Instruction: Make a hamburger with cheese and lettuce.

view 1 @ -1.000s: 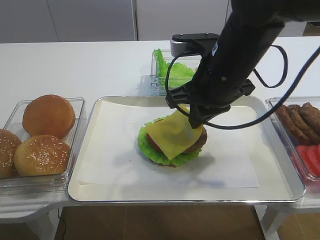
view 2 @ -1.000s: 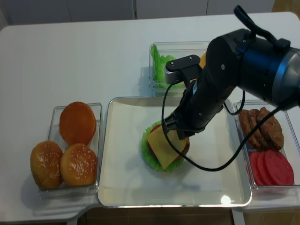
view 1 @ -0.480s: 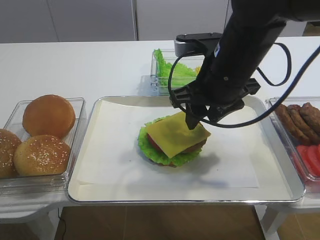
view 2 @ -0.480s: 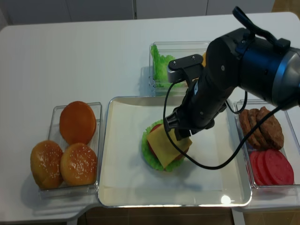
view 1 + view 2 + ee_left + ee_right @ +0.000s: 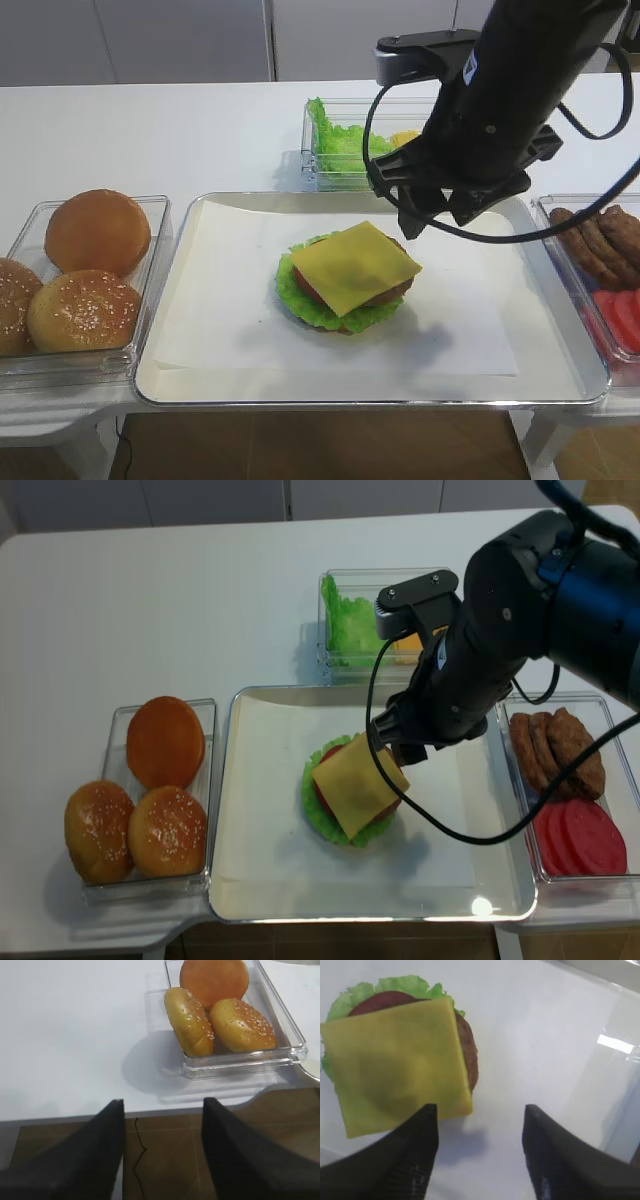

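On the paper-lined tray (image 5: 180,300) in front of you, the cheese (image 5: 354,264) lies flat on the hamburger (image 5: 345,300), covering the patty with its corners overhanging the lettuce and tomato below. Your right gripper (image 5: 477,1147) hovers just above and to the right of the stack, fingers spread wide with nothing between them; the wrist view shows bare paper in the gap. So the cheese step looks done, and what the stack appears to lack is a bun on top. The buns (image 5: 85,270) sit in the clear box at the left of the tray, nearer your left gripper (image 5: 160,1150), which hangs open and empty beyond the table's edge, short of that box. Your next move, I'd judge, is to lift the right arm clear of the stack, then bring a bun over and set it down squarely so the slice doesn't slide off
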Controlling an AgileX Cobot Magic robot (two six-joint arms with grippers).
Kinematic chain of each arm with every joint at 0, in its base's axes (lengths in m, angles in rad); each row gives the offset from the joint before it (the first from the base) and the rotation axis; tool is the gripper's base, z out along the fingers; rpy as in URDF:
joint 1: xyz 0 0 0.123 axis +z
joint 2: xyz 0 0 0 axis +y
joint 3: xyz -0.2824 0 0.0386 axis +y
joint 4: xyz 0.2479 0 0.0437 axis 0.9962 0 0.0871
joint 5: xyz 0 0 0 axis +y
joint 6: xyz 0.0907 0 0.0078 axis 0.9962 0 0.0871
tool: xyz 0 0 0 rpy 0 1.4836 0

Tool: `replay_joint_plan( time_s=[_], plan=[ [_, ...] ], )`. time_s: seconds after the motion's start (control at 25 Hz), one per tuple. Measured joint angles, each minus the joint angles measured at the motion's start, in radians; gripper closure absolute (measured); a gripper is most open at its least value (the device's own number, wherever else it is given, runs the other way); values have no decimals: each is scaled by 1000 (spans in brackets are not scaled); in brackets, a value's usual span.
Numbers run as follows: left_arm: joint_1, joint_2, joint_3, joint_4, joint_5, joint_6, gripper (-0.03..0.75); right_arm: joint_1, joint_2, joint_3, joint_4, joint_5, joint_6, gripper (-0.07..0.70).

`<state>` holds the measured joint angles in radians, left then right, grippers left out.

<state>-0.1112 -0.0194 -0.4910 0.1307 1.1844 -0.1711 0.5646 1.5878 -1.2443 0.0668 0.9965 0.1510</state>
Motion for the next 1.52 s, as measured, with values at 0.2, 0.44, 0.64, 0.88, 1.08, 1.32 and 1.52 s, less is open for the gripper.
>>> replay_joint_plan(
  time_s=[0.2,0.44,0.64,0.88,1.08,1.32,1.52],
  plan=[
    [0,0,0,0,0,0,346,-38,-21,0,-19,59,0,223],
    [0,0,0,0,0,0,346,-158,-68,0,-33,97,-2,223],
    [0,0,0,0,0,0,346,-258,-119,0,-48,128,-6,225],
    [0,0,0,0,0,0,346,-350,-214,59,-52,153,-21,231],
    [0,0,0,0,0,0,346,-395,-343,186,-54,162,-23,233],
    [0,0,0,0,0,0,346,-395,-606,332,-42,193,-1,234],
    [0,0,0,0,0,0,346,-396,-853,424,-38,247,11,234]
  ],
)
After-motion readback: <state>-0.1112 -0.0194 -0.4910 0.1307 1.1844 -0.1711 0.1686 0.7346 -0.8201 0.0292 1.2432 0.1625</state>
